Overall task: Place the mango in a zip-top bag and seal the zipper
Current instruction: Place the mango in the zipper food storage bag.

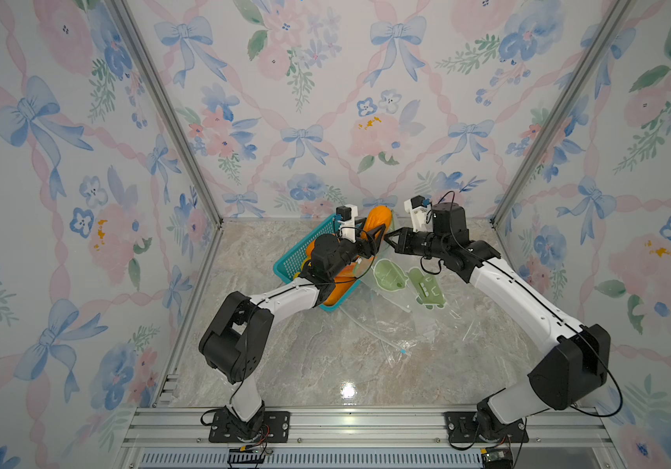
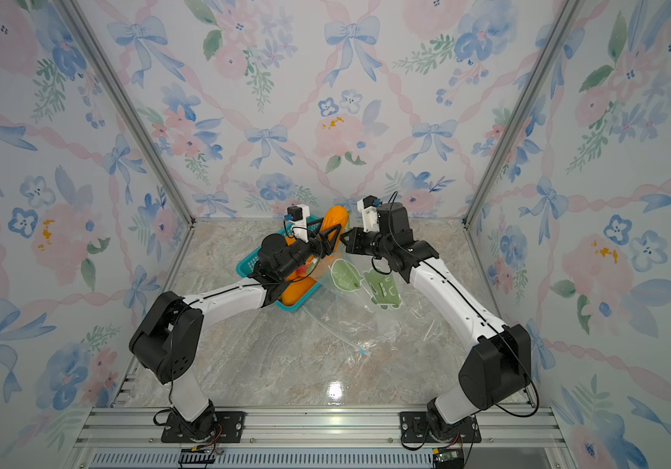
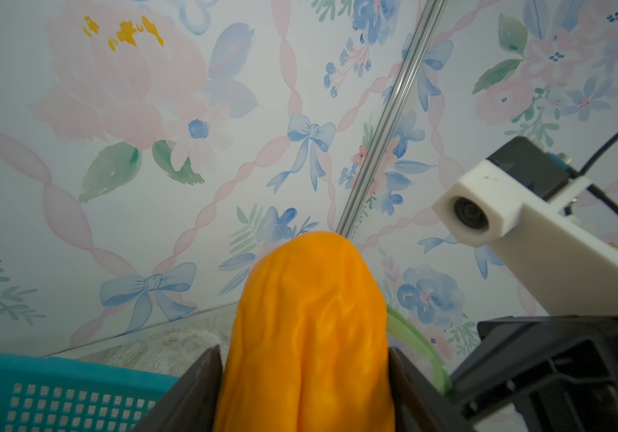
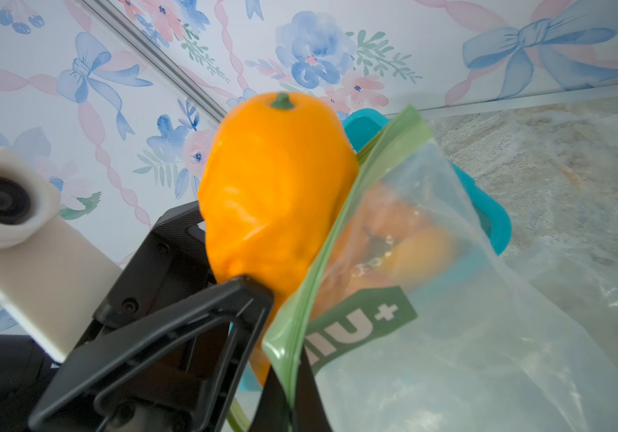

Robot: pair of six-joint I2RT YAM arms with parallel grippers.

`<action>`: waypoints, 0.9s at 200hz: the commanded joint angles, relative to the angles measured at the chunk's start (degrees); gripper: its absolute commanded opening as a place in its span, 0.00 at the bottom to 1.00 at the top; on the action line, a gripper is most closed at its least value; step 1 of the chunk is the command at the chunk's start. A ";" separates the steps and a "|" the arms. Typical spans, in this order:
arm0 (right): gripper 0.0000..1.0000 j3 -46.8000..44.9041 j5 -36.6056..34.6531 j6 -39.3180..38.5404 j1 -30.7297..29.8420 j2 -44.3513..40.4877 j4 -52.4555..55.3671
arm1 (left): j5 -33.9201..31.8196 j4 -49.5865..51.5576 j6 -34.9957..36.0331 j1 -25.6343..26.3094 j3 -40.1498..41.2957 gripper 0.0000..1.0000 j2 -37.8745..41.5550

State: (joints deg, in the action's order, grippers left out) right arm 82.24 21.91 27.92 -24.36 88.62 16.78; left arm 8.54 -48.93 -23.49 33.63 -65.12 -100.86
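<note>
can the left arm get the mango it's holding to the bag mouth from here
Probably yes. The left gripper holds the mango right beside the green zipper edge of the zip-top bag, which the right gripper pinches up, and nothing sits between them. Whether the mouth is actually open is unclear.

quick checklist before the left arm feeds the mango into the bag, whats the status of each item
1. Mango held by the left gripper: ok, a finger presses on each side.
2. Zip-top bag held by the right gripper: ok, shut on the green zip strip.
3. Bag mouth spread open: cannot tell, only one band of the strip shows.
4. Mango lined up inside the mouth: not ok, it sits outside, beside the strip.
5. Bag clear of the basket: cannot tell, the basket and other orange fruit show through the film.
</note>
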 commanded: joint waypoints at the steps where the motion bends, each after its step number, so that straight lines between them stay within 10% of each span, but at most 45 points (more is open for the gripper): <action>1: 0.00 0.91 0.50 -1.31 0.37 0.24 -2.04 | 1.81 1.39 -1.76 -0.83 0.25 0.59 2.99; 70: 0.00 1.53 2.74 -8.43 0.37 2.04 -7.08 | 7.85 13.11 -1.96 -1.94 -3.07 0.34 4.00; 180: 0.00 8.05 6.27 -21.06 0.11 5.62 0.59 | 12.97 50.88 1.52 -5.92 -16.44 0.35 4.22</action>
State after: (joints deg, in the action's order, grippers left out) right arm 86.63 27.38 12.71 -24.32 93.06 14.00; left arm 16.64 -7.55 -22.09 29.41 -80.77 -98.41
